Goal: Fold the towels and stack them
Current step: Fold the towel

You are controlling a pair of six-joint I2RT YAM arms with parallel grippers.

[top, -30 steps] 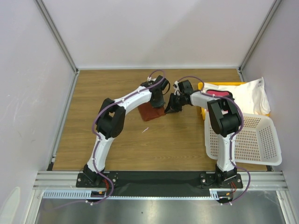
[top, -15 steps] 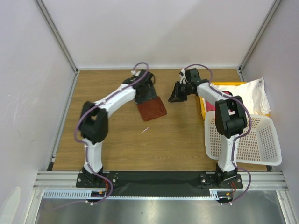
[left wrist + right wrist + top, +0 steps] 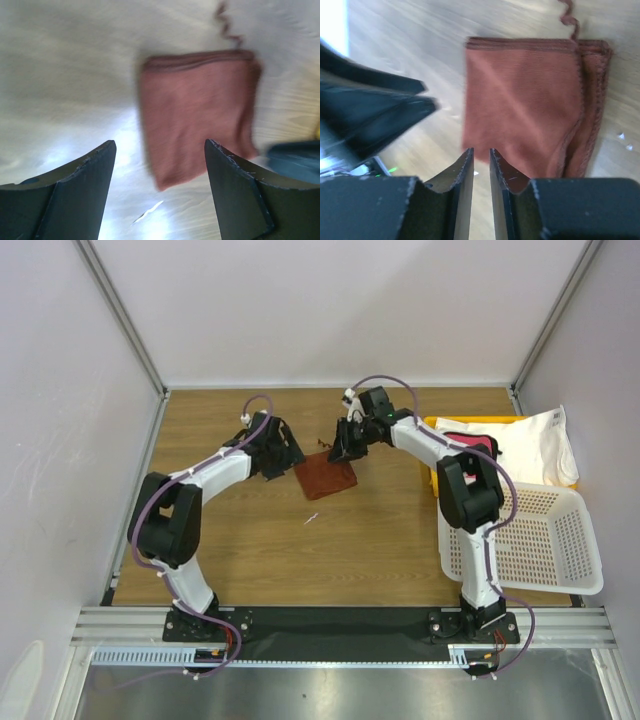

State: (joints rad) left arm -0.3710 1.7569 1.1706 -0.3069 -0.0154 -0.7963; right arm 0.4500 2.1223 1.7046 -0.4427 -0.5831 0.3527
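Note:
A folded reddish-brown towel (image 3: 326, 478) lies flat on the wooden table, also seen in the left wrist view (image 3: 200, 107) and the right wrist view (image 3: 530, 100). My left gripper (image 3: 281, 453) hangs to its left, jaws wide open and empty (image 3: 160, 147). My right gripper (image 3: 341, 446) hovers over the towel's far edge, jaws open only a narrow slit with nothing in it (image 3: 481, 151). A large white towel (image 3: 535, 440) drapes over the yellow tray (image 3: 432, 455), and a magenta-pink towel (image 3: 470, 444) lies on it.
A white perforated basket (image 3: 545, 540) lies tipped at the right, next to the right arm. A small white scrap (image 3: 312, 518) lies on the wood in front of the folded towel. Grey walls close in the table on three sides.
My left gripper has opened, let go of the reddish-brown towel and drawn back to the left. My right gripper swung away toward the tray, then came back left over the towel's far edge.

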